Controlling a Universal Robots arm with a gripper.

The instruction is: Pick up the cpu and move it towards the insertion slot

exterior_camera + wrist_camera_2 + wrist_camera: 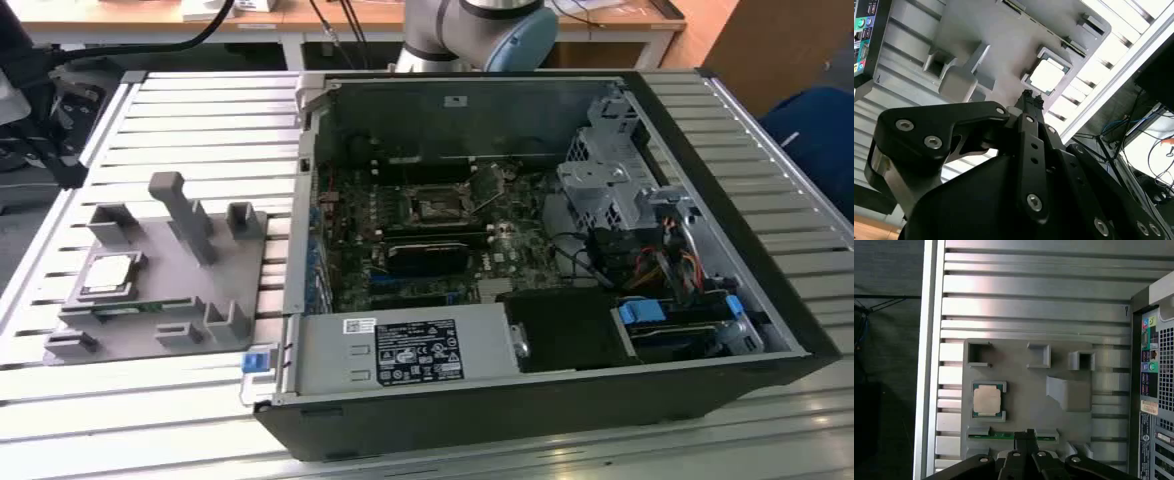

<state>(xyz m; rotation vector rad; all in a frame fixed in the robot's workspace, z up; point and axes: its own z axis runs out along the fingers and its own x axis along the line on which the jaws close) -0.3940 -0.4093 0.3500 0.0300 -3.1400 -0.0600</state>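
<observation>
- Black gripper (pixel 1030 434) links sit closest to the lens in the first wrist view, with the two fingertips drawn together and nothing between them
- Those tips hang over the edge of the gray tray (pixel 1024 405) where a thin green memory stick (pixel 1004 436) lies in its groove
- Near them but untouched, the cpu (pixel 987 400) lies flat in its square recess in the tray, its silver lid facing up and a green rim showing at the corners
- Seen from the exterior view, the tray rests on the slatted table (pixel 200 120) at the exterior view's left, just beside the open computer case (pixel 561 400)
- Inside that case, the insertion slot (pixel 437 208) sits on the motherboard (pixel 400 260), well apart from the cpu, and its dark square looks unoccupied
- Handling, as a judgement: the chip should be light, stiff and thin, with a smooth metal lid that offers little friction, and its underside contacts are likely delicate
- Best hold, by that reasoning, is across two opposite side edges with the chip kept level, though the recess walls seem to leave little room beside them
- Judged from how things lie, the pickup has not yet begun
</observation>
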